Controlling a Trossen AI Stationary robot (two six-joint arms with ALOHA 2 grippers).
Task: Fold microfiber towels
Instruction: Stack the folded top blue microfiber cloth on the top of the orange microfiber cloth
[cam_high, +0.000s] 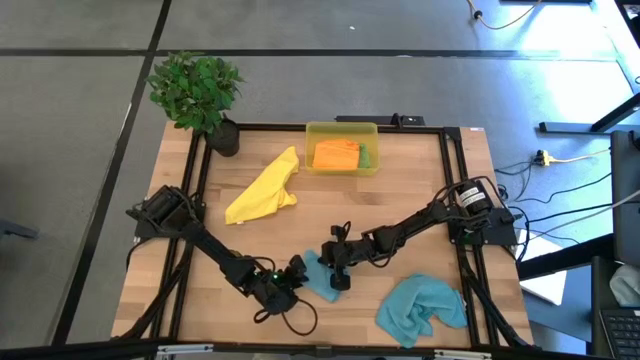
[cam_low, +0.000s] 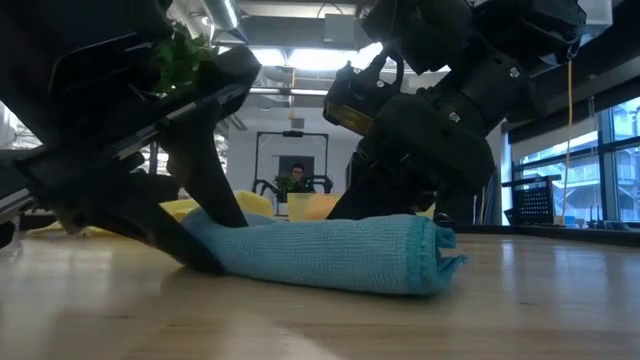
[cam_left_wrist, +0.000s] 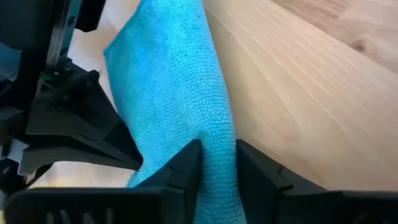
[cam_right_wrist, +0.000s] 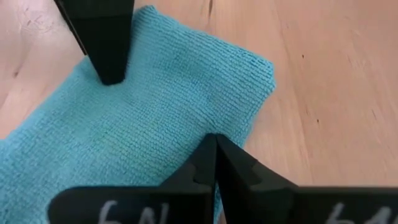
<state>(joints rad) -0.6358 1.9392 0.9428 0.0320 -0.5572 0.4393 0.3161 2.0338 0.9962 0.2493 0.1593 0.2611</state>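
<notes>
A folded light teal towel (cam_high: 316, 274) lies flat on the wooden table (cam_high: 420, 200) between my two grippers, also seen in the low view as a thick folded teal towel (cam_low: 330, 255). My left gripper (cam_high: 291, 285) comes at the towel's left side and is partly open around a bunched ridge of it. My right gripper (cam_high: 338, 276) is shut, its tips down on the towel's right part. A second teal towel (cam_high: 421, 306) lies crumpled at the near right. A yellow towel (cam_high: 264, 189) lies bunched toward the far left. My left gripper straddles a raised ridge of the teal towel (cam_left_wrist: 217, 155) with its two parted fingers (cam_left_wrist: 186, 167), slanting down from the table's left. The rest of the towel lies on the table. My right gripper's shut fingertips (cam_right_wrist: 214, 155) rest on the towel's top (cam_right_wrist: 186, 118) near one edge, slanting down from the right; the towel stays flat under them.
A translucent yellow bin (cam_high: 342, 130) at the far middle holds an orange towel (cam_high: 335, 155) and something green. A potted plant (cam_high: 198, 92) stands at the far left corner. Bare wood lies between the bin and the grippers.
</notes>
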